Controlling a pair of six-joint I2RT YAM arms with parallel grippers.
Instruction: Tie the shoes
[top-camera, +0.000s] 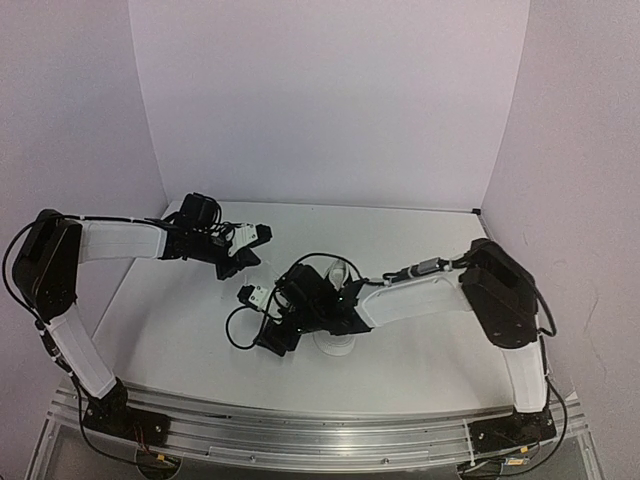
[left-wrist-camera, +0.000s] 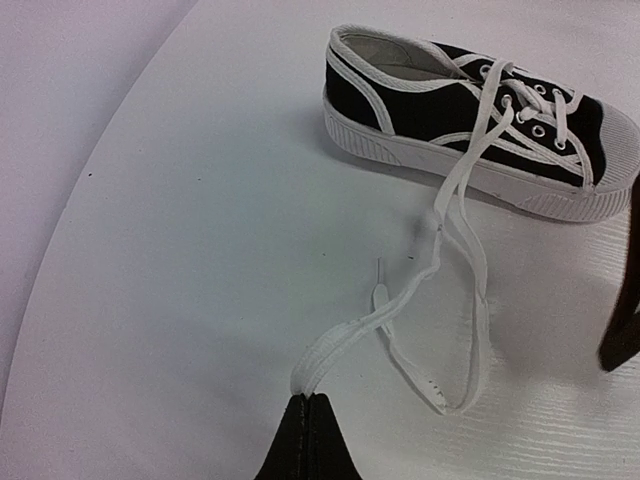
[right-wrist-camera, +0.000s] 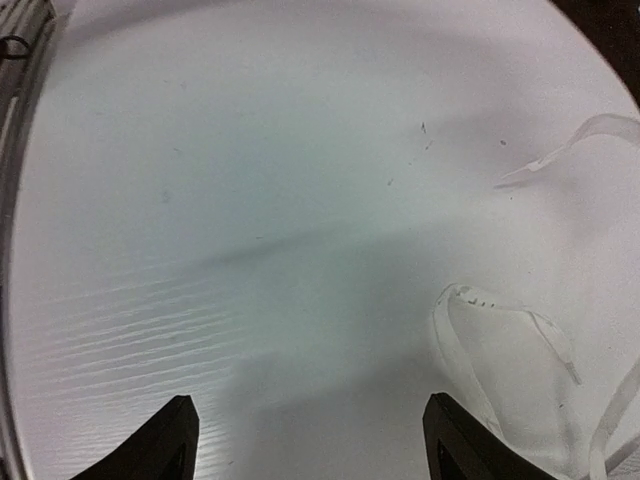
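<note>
The black sneaker (left-wrist-camera: 470, 110) with white sole and toe cap lies on its sole on the white table, at the upper right of the left wrist view. Its long white laces (left-wrist-camera: 455, 240) trail loose toward the camera. My left gripper (left-wrist-camera: 310, 398) is shut on the end of one lace, well above the table. In the top view the right arm covers most of the sneaker (top-camera: 336, 346). My right gripper (right-wrist-camera: 315, 440) is open and empty above bare table, with a lace loop (right-wrist-camera: 470, 300) lying just right of its right finger (right-wrist-camera: 455, 440).
White walls close the table at the back and sides. A metal rail (top-camera: 320, 430) runs along the near edge and also shows in the right wrist view (right-wrist-camera: 20, 40). A second lace end (right-wrist-camera: 560, 150) lies at the upper right there.
</note>
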